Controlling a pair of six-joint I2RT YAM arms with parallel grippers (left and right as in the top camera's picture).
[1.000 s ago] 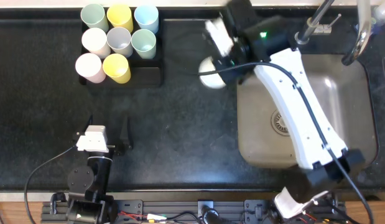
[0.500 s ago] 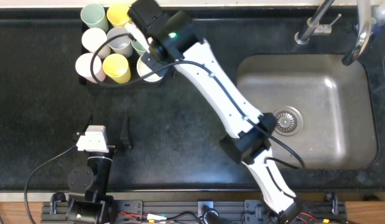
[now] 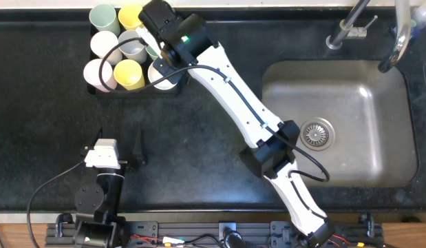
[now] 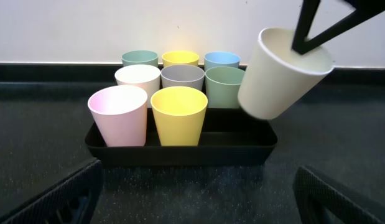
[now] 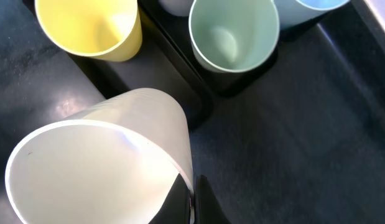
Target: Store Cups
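Observation:
A black tray (image 3: 173, 88) (image 4: 180, 152) at the back left of the counter holds several pastel cups (image 3: 130, 74) (image 4: 178, 115) standing upright. My right gripper (image 3: 160, 60) (image 4: 308, 38) (image 5: 191, 198) is shut on the rim of a white cup (image 3: 164, 76) (image 4: 282, 74) (image 5: 99, 162). It holds the cup tilted above the tray's free front right slot, beside the front yellow cup (image 5: 89, 25) and a mint cup (image 5: 232, 34). My left gripper (image 3: 120, 142) (image 4: 198, 202) rests open on the counter well in front of the tray, with nothing between its fingers.
The steel sink (image 3: 336, 120) with its tap (image 3: 347, 27) takes up the right side. The right arm (image 3: 233, 96) stretches diagonally across the black counter (image 3: 199, 158) from the bottom right to the tray.
The right arm has swung from the sink's left edge across to the tray, carrying the white cup. In the last half second it only shifted slightly. The left arm has not moved.

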